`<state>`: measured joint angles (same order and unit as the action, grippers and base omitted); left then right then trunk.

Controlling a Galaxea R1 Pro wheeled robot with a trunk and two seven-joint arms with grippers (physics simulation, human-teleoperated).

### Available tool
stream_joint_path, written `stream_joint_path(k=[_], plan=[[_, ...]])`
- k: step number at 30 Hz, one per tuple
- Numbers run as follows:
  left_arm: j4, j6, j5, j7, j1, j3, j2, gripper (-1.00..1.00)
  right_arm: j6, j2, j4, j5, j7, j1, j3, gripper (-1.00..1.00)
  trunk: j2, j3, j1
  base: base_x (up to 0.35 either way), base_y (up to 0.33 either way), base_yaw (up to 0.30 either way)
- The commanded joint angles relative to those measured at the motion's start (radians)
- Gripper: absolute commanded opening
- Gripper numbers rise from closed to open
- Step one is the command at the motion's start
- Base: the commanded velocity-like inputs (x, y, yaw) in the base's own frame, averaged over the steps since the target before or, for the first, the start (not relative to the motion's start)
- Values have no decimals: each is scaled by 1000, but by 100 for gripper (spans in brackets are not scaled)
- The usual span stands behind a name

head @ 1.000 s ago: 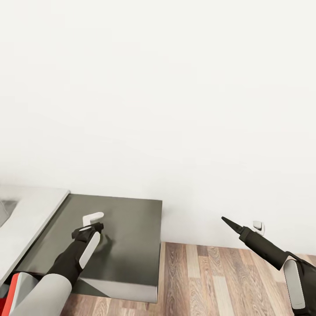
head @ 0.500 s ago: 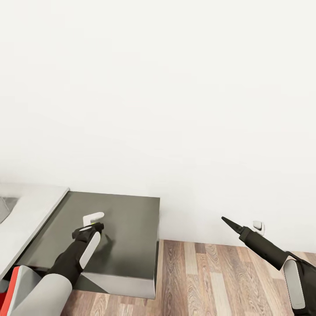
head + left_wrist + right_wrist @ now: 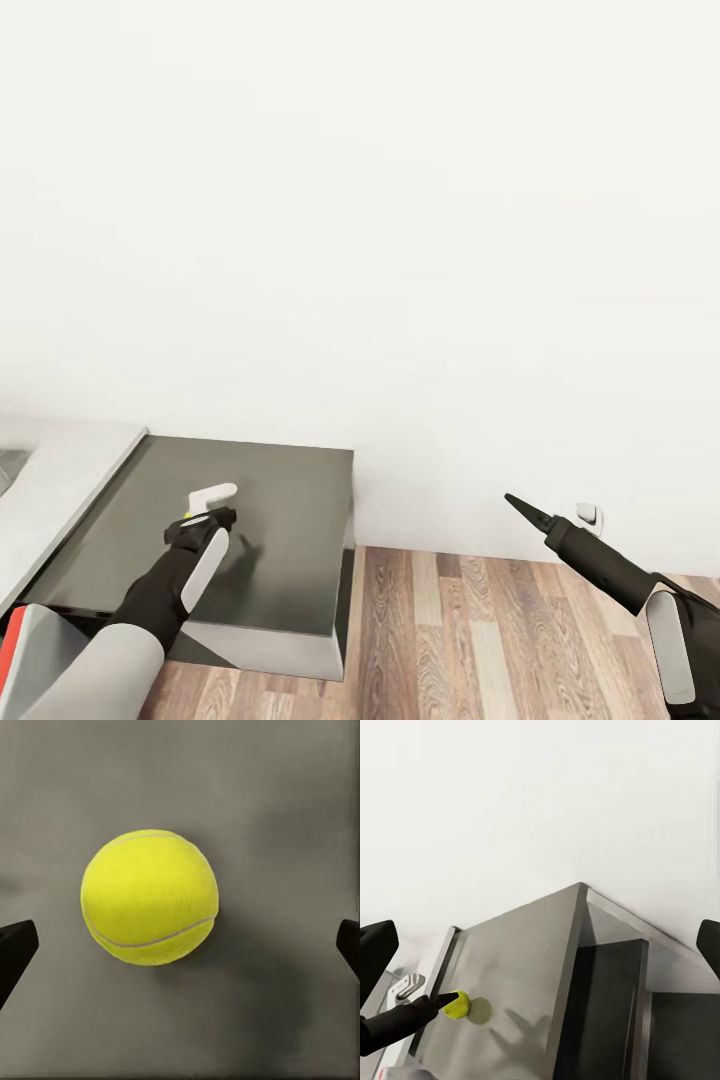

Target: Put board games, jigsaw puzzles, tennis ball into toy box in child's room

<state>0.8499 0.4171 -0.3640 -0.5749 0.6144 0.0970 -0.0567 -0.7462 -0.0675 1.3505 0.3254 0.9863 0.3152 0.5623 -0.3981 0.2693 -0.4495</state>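
**Left arm over the ball on the dark counter**

A big white wall fills most of the head view. Below it on the right is the wood-plank floor.

On the left stands the counter. Its low dark-grey part is in the middle-left, and the higher white top joins it at the far left. Compared with a second ago, the whole picture has slid a little: the dark part's right edge now sits further left and less of the white top shows. That is the camera moving, not the things. Both arms sit at the same spots in the picture as before.

The left gripper hangs over the dark-grey part. Its jaws are open, with a dark fingertip on each side and not touching the ball.

The right gripper is held up over the floor, well apart from the counter. I cannot tell if its jaws are open or closed from the head view; the right wrist view shows the two tips far apart.

The tennis ball is small and yellow-green. It rests on the dark-grey top, between the left jaws.
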Motion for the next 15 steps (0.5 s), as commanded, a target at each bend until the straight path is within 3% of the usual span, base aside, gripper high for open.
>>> stream_joint_path(k=[1,15], plan=[[1,3,-9,-10,1,6,-1,100,-6,0,0,3,2,1,1,100,-2,2,-1,0,-31,0],[1,3,-9,-10,1,4,-3,100,-7,0,2,3,0,1,-30,100,-2,11,-1,0,-5,0]])
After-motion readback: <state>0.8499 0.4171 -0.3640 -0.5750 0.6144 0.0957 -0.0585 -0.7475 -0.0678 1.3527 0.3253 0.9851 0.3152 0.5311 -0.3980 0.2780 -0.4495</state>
